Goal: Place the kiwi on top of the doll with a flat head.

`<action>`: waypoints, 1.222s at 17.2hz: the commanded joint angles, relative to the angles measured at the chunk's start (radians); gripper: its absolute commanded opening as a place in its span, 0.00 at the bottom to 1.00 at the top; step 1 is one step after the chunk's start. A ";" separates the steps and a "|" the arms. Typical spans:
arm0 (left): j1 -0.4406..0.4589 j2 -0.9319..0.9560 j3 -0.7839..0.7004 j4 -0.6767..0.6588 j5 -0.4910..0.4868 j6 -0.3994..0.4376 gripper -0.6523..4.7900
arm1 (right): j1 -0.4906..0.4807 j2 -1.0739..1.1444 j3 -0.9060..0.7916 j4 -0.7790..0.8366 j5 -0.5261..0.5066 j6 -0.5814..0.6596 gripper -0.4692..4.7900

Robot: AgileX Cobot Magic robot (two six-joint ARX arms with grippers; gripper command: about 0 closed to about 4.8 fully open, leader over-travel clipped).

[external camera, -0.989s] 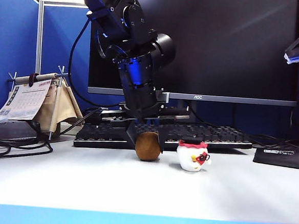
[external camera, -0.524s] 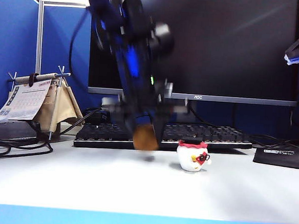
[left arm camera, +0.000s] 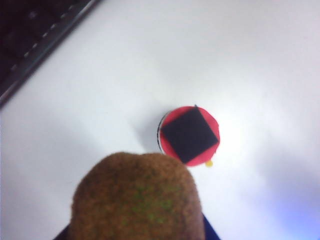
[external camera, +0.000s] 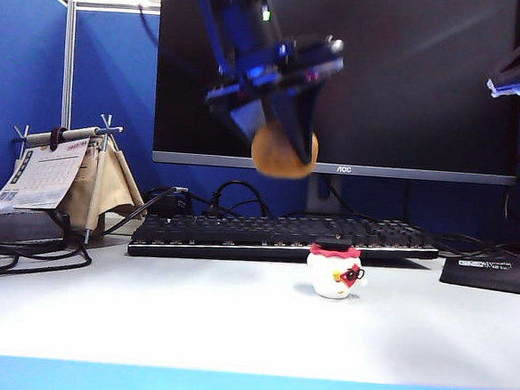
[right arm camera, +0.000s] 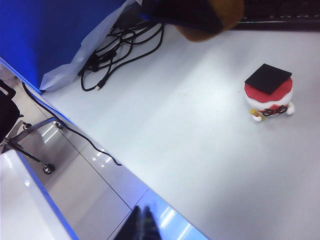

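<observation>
The kiwi is gripped between the fingers of the left gripper and is held in the air, well above the doll with a flat head and slightly to its left in the exterior view. The doll stands upright on the white table, just in front of the keyboard. The right gripper is seen only as dark fingertips lying together, apparently closed, well apart from the doll.
</observation>
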 commanded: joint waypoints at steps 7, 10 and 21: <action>-0.037 0.129 0.142 -0.092 0.090 0.048 0.11 | 0.000 -0.001 0.005 0.042 -0.005 -0.007 0.09; -0.046 0.170 0.142 -0.096 0.087 0.067 0.11 | 0.000 -0.001 0.005 0.039 -0.005 -0.007 0.09; -0.056 0.197 0.142 0.027 0.083 0.074 0.11 | 0.001 -0.001 0.005 0.027 -0.005 -0.006 0.09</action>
